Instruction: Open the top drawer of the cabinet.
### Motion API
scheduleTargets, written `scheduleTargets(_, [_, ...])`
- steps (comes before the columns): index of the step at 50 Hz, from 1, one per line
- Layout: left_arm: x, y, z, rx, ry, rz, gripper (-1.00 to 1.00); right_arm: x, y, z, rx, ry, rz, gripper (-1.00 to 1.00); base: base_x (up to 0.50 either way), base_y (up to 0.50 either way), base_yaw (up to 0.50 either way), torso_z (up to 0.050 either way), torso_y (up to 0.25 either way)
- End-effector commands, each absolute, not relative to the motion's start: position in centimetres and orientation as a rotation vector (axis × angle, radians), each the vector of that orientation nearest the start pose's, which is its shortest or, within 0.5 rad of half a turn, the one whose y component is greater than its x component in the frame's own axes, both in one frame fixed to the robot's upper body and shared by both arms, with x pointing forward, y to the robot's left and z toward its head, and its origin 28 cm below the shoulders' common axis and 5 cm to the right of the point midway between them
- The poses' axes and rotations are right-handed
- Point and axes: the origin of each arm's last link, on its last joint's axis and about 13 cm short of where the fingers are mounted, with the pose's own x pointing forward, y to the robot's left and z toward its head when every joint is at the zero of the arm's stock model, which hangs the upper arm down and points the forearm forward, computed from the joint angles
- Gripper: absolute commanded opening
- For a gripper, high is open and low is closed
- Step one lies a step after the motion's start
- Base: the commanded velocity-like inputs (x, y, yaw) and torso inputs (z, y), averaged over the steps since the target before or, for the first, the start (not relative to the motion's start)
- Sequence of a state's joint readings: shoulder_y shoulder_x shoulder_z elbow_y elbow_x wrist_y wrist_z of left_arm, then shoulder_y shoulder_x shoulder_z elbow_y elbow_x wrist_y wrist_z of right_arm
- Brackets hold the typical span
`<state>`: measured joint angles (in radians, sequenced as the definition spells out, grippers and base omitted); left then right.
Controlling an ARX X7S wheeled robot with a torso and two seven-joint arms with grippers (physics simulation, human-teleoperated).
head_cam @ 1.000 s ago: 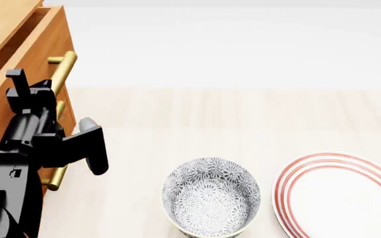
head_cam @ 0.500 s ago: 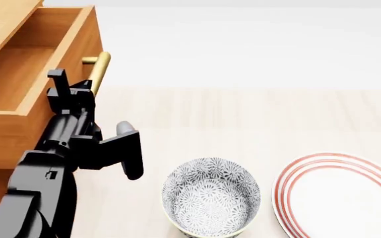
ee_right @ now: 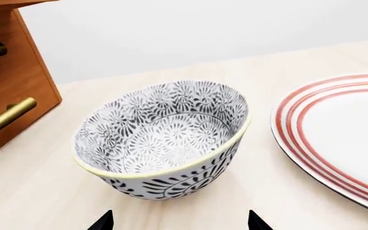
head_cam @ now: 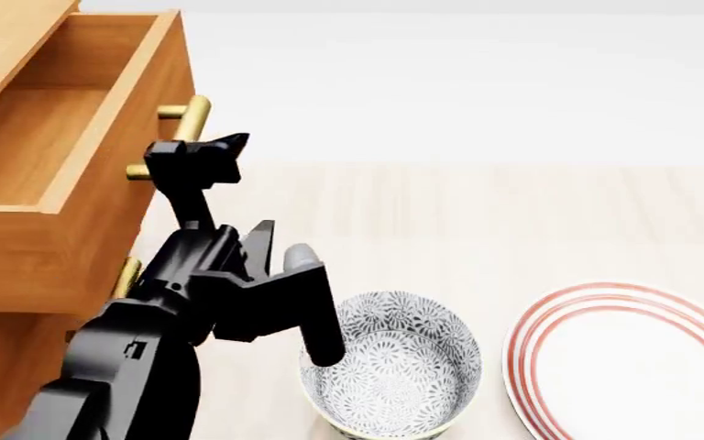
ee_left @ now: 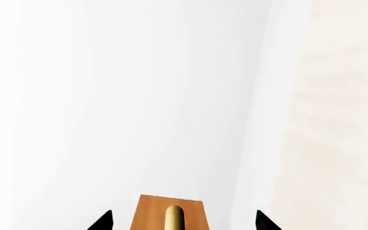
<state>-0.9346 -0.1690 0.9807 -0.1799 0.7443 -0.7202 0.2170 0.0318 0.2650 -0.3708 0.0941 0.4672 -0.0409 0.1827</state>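
Cabinet [head_cam: 10, 275]: at the desk's left edge. Top drawer [head_cam: 47, 137]: pulled out, pale interior exposed. Left gripper [head_cam: 199, 158]: jaws spread wide, holding nothing, just beside the brass handle [head_cam: 187, 119] (1 bar). Right gripper [ee_right: 178, 223]: tips well apart, empty.

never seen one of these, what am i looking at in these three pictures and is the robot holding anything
A simulated two-armed robot at a table. The wide picture comes from a camera on its head; the other two come from cameras near each arm's tool.

In the head view, the black left arm reaches toward an orange-brown cabinet whose top drawer is pulled out, showing pale wood inside. The left tool sits beside the drawer's brass handle, fingers apart, holding nothing. The left wrist picture shows that handle between the fingertips.

On the table are a patterned bowl and a red-ringed plate. The right tool hovers open before the bowl.
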Motion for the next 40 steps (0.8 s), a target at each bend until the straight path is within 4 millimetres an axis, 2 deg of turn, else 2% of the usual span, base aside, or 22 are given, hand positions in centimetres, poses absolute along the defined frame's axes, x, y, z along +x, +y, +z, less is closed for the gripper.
scheduleTargets(1, [32.2, 11.8, 20.1, 1.248, -0.261, -0.319, 1.00, 20.0, -8.9, -0.7, 0.178, 0.154, 0.136, 1.00, 0.00, 0.00, 0.00, 0.000, 0.000])
scheduleTargets(6, [31.5, 11.4, 21.2, 1.163, -0.300, -0.314, 1.00, 20.0, -8.9, -0.7, 0.178, 0.155, 0.136, 1.00, 0.00, 0.00, 0.00, 0.000, 0.000])
scheduleTargets(13, [30.6, 11.1, 23.8, 0.934, -0.286, -0.308, 1.00, 20.1, -8.9, -0.8, 0.180, 0.160, 0.133, 1.00, 0.00, 0.00, 0.00, 0.000, 0.000])
scheduleTargets(20, [30.5, 11.5, 26.9, 0.761, -0.288, -0.224, 1.00, 20.2, -9.0, -0.9, 0.183, 0.166, 0.126, 1.00, 0.00, 0.00, 0.00, 0.000, 0.000])
scheduleTargets(28, [31.1, 12.1, 29.4, 0.615, -0.315, -0.153, 1.00, 20.3, -9.0, -0.7, 0.186, 0.170, 0.120, 1.00, 0.00, 0.00, 0.00, 0.000, 0.000])
scheduleTargets(32, [31.8, 12.6, 30.2, 0.540, -0.303, -0.095, 1.00, 20.3, -9.0, -0.8, 0.186, 0.173, 0.121, 1.00, 0.00, 0.00, 0.00, 0.000, 0.000])
scheduleTargets(40, [33.6, 13.9, 29.5, 0.531, -0.264, -0.030, 1.00, 20.2, -9.0, -1.1, 0.186, 0.178, 0.121, 1.00, 0.00, 0.00, 0.00, 0.000, 0.000])
